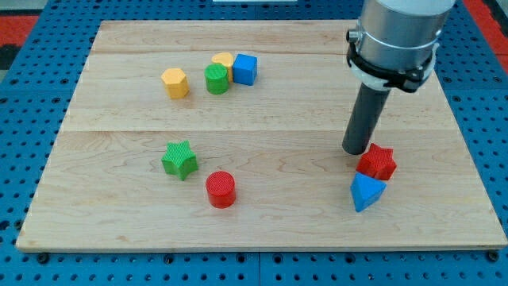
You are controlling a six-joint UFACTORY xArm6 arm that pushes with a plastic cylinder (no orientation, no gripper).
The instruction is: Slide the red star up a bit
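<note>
Dark and upright, your rod drops from the silver wrist at the frame's upper right; my tip (356,149) rests on the wooden tabletop (270,214), just at the red star's (377,162) upper-left edge. You have no fingers on this arm. Below the star sits a blue pyramid-like block (367,192), touching it.

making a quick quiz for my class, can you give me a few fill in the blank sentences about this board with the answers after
1. My tip sits just to the view's upper left of the red ____.
2. The blue triangular block lies directly below the red star, toward the view's ____.
3. The green star lies to the view's upper left of the red ____.
4. The blue cube stands beside a ____ block and the green cylinder.

Missing words: star; bottom; cylinder; yellow
</note>
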